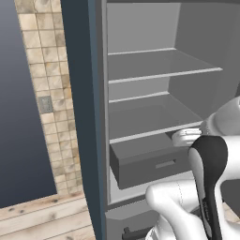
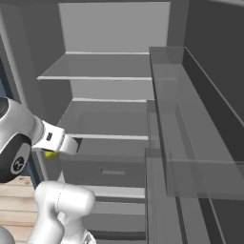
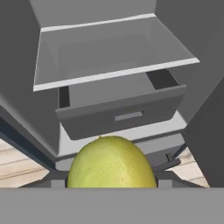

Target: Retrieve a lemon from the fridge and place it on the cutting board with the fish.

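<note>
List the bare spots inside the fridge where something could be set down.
Both shelves in the fridge look bare: upper shelf and lower shelf above the part-open drawer. Crowded at the front, where the gripper holds the lemon.

Beige-and-tan square-tiled wall strip (image 1: 49,93), small grey square outlet plate (image 1: 45,104) set in it. Flat dark blue-grey panel (image 1: 16,103) at left. Pale wooden plank floor (image 1: 42,218) below. Even, flat lighting.
</note>
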Motion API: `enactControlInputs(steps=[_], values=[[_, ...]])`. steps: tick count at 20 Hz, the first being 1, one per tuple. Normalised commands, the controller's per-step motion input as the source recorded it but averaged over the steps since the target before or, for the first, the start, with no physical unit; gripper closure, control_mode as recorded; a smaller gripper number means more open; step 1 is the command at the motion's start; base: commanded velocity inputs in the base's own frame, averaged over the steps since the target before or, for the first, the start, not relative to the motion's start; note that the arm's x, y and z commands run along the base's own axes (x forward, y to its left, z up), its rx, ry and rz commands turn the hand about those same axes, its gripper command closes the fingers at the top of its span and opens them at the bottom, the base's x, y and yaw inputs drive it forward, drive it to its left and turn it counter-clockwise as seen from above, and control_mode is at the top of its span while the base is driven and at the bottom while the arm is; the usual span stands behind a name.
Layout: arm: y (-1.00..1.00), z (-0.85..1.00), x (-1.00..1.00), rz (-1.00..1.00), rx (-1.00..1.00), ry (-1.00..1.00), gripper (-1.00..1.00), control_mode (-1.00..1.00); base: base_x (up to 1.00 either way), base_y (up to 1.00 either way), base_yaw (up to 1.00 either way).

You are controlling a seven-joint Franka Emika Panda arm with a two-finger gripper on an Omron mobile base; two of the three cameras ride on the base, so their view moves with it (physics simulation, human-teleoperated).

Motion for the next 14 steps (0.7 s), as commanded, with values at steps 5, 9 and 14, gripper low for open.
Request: enactControlInputs(steps=[5, 9, 14], values=[[0.0, -0.01, -0.06, 0.0, 0.0, 0.0, 1.0, 1.0, -0.4, 0.35, 0.0], [0.0, 0.0, 0.0, 0.0, 0.0, 0.0, 1.0, 1.0, -0.65, 0.6, 0.0], [0.0, 0.0, 0.0, 0.0, 0.0, 0.0, 1.0, 1.0, -0.71, 0.32, 0.02]])
